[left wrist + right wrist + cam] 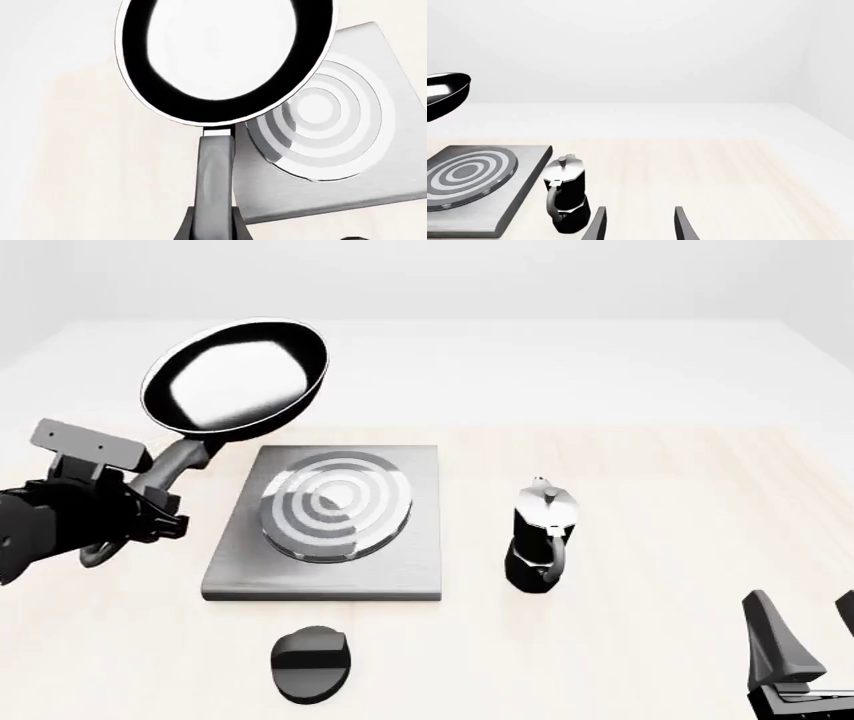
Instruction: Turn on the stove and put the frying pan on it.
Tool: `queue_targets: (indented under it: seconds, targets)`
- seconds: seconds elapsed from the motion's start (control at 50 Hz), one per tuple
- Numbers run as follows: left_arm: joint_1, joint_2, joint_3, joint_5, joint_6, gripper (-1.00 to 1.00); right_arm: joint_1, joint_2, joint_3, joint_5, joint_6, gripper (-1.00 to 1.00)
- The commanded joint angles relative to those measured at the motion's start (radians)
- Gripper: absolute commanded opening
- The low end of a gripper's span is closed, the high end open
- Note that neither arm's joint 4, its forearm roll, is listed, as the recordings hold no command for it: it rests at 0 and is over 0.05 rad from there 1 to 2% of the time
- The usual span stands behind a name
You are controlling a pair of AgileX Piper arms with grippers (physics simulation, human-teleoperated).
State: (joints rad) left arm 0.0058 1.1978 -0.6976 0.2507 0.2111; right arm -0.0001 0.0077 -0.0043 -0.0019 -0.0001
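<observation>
Holding frying pan point(238, 378) by its handle, left gripper point(134, 502) clamped, pan raised left-behind stove point(330, 523) | knob point(311, 664) before stove | right gripper point(801, 625) fingers apart, right of moka pot point(542, 536)

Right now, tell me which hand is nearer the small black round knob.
Left. The left hand, holding the black frying pan, is beyond the knob to its left; the right hand sits farther off at the table's right edge.

No legible text, labels, brands, numbers or signs on anything in view
</observation>
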Motion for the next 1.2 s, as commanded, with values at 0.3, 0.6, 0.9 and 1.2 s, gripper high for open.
queue_targets:
  seconds: [0.3,0.6,0.9,1.2]
  targets:
    - [-0.091,-0.140,0.062,0.068,0.077,-1.00,0.000,0.000,0.000,0.000,0.000,1.00]
    - [-0.139,-0.184,0.108,0.099,0.110,-1.00,0.000,0.000,0.000,0.000,0.000,1.00]
    - [-0.174,-0.179,0.142,0.081,0.121,-1.00,0.000,0.000,0.000,0.000,0.000,1.00]
    - [-0.174,-0.136,0.182,0.024,0.143,-1.00,0.000,0.000,0.000,0.000,0.000,1.00]
